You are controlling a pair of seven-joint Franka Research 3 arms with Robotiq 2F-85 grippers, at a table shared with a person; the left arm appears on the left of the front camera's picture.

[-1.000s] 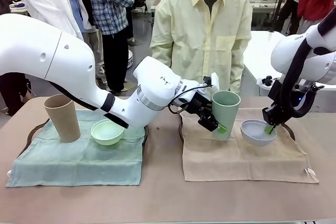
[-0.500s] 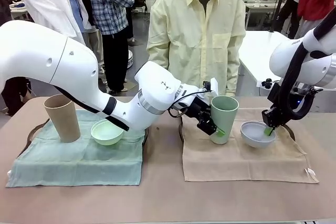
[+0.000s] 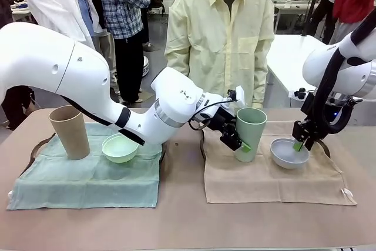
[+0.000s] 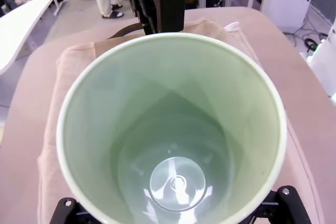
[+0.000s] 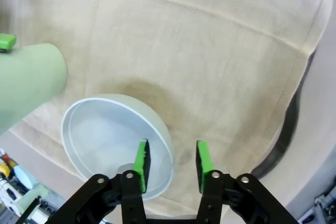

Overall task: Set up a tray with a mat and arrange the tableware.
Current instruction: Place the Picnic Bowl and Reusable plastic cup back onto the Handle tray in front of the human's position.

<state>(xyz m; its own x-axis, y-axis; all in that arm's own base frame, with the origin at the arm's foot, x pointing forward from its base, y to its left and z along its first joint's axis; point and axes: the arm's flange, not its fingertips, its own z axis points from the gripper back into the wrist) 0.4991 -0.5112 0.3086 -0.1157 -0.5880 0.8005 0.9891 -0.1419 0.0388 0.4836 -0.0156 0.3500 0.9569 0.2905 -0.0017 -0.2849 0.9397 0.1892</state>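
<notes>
The sage green tumbler (image 3: 251, 132) stands on the tan mat (image 3: 270, 183) over a dark tray (image 3: 325, 149). My left gripper (image 3: 238, 140) is open, its jaws astride the tumbler's lower wall. In the left wrist view I look down into the tumbler (image 4: 173, 129), with my left gripper (image 4: 176, 205) low around it. The pale blue-white bowl (image 3: 288, 153) rests flat on the same mat. My right gripper (image 3: 301, 144) is open over its far rim. In the right wrist view one green pad (image 5: 140, 161) sits inside the bowl (image 5: 105, 135) and the other outside, both clear of the rim.
On the left, a green mat (image 3: 88, 180) carries the tan tumbler (image 3: 69, 131) and the mint green bowl (image 3: 120, 147). A person in a pale yellow shirt (image 3: 220, 33) stands at the far edge. The tray's dark rim (image 5: 287, 135) edges the tan mat.
The green tumbler came down onto the tan mat and my left jaws widened. The right gripper opened off the bowl's rim, and the bowl settled flat.
</notes>
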